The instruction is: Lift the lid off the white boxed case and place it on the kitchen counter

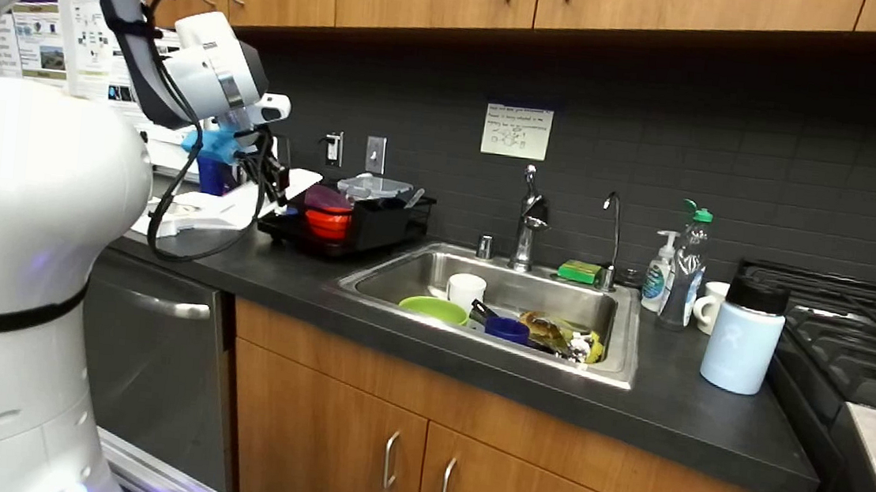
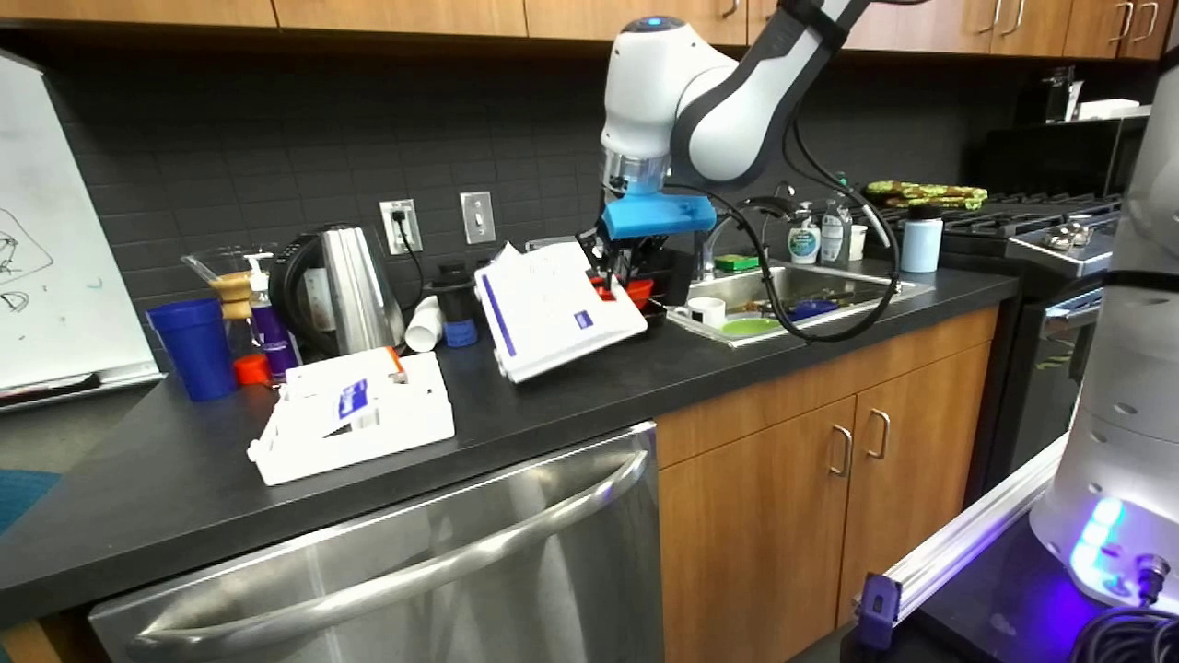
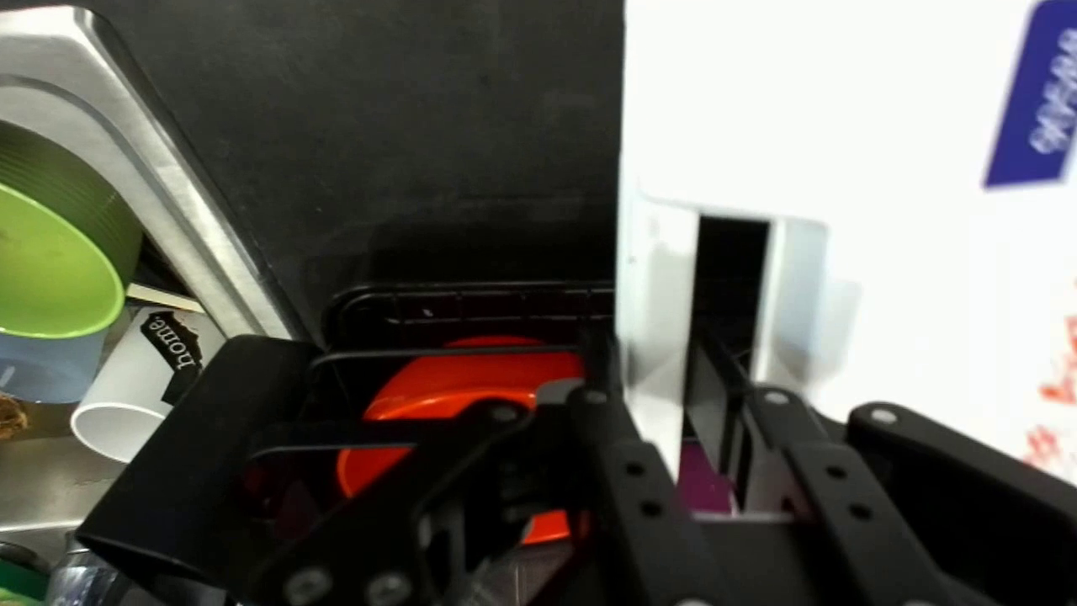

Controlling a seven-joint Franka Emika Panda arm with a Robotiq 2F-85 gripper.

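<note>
Claw (image 3: pixel 660 379): jaws drawn in narrow, one on each side of the edge wall of the lid (image 2: pixel 562 308); pinch is loosening as jaws open, tho pad contact is partly hidden. Lid hangs tilted below claw over the kitchen counter (image 2: pixel 589 373); can't tell if its lowest corner touches. Step in hand (judged): set-down; removal done. Hold pinch const.; a one-edge hold will prob. let the panel swing, so move slow & let sway die. Dish rack (image 1: pixel 381 221) w/ red bowl (image 1: pixel 326 224) shows right by the claw, under the jaws in the wrist view: raise slightly before any sideways travel, else the edge may snag. Steel sink (image 3: pixel 156 168) is next past the rack; don't drift that way. White boxed case (image 2: pixel 368 444) is farthest, on the same surface, uncovered, purple-labelled sheet (image 2: pixel 345 402) lying in it. Rec. target: counter strip btwn rack & case. Procedure: rotate wrist until lid is approx. level, lower till first edge lands, lay the remainder flat, spread jaws just enough to free the wall, then back off straight, w/o dragging. NB: avoid landing on the case.
</note>
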